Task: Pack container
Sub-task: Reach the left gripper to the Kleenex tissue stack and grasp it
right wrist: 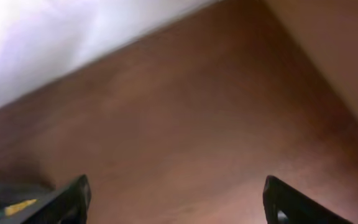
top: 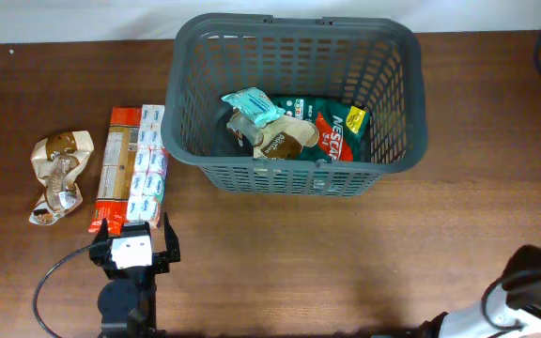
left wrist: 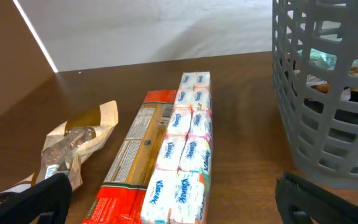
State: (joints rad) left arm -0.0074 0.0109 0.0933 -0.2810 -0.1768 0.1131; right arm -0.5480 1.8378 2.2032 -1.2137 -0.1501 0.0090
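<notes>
Container [top: 289, 176] holds a teal pkt [top: 254, 106], brown pkt [top: 285, 141] & green-red coffee pouch [top: 338, 131]. Left of it, nearest first: tissue strip [top: 148, 169], long red pkt [top: 115, 169], crumpled brown bag [top: 59, 174]. Left gripper [top: 134, 227] sits front-left of it, jaws apart.

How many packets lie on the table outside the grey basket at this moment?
3, all left of the basket: a crumpled brown bag farthest left, a long red packet in the middle, and a Kleenex tissue pack nearest the basket. None appears hidden.
</notes>
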